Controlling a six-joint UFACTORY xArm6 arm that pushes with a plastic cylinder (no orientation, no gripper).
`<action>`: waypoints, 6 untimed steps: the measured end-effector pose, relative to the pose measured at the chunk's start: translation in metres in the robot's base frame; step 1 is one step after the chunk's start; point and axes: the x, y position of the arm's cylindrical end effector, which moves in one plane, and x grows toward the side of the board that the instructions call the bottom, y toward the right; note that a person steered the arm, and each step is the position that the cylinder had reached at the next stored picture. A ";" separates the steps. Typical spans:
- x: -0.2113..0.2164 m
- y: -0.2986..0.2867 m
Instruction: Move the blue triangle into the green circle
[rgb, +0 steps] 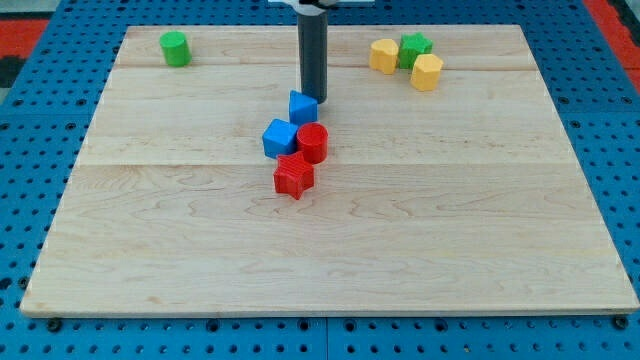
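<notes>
The green circle block (175, 48) stands near the view's top left corner of the wooden board (450, 230). Two blue blocks lie near the board's middle. The upper one (302, 107) looks like the blue triangle, though I cannot tell its shape for sure. The lower blue block (280, 137) looks like a cube. My tip (314, 98) is just to the right of and above the upper blue block, touching or almost touching it.
A red cylinder (313, 142) and a red star (293, 176) sit against the blue blocks. At the view's top right are two yellow blocks (383, 55) (427, 72) and a green star (414, 48).
</notes>
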 end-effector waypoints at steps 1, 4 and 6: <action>0.026 0.011; -0.059 -0.105; -0.023 -0.126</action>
